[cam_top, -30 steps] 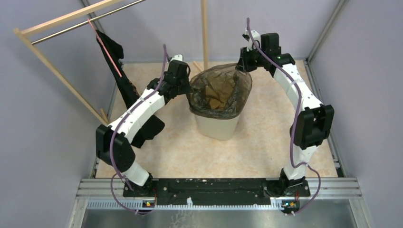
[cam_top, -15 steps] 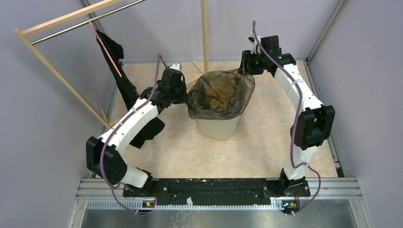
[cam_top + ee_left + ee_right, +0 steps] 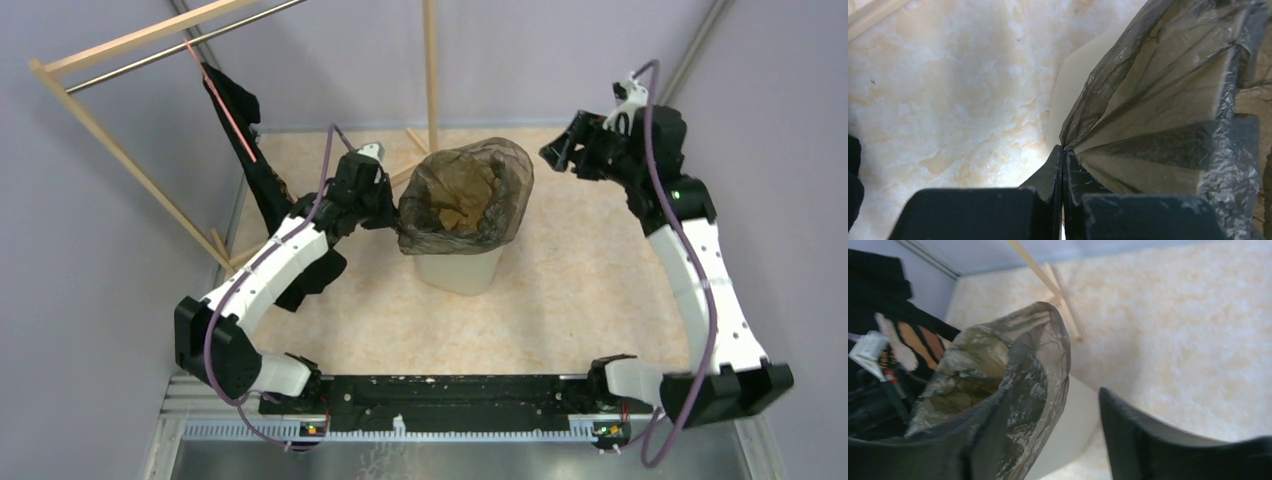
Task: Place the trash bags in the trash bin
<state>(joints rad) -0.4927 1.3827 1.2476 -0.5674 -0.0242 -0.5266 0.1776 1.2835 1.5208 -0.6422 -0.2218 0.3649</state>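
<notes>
- One of two holds has been released: the right gripper [image 3: 554, 152] has been drawn back toward the far right corner of the surface [image 3: 560, 300], jaws wide and empty.
- The left gripper [image 3: 1063, 156] is kept pinched on the left rim of the trash bag [image 3: 465, 195].
- The bag is draped over the trash bin [image 3: 458, 272] at mid-surface. Its right rim lies well apart from the right jaws, so seating is judged unfinished.

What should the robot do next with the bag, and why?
Probably the left claw should pull its pinched edge of the trash bag down over the trash bin's rim: the bag balloons loosely above the bin, and the right claw is open, off it.
</notes>
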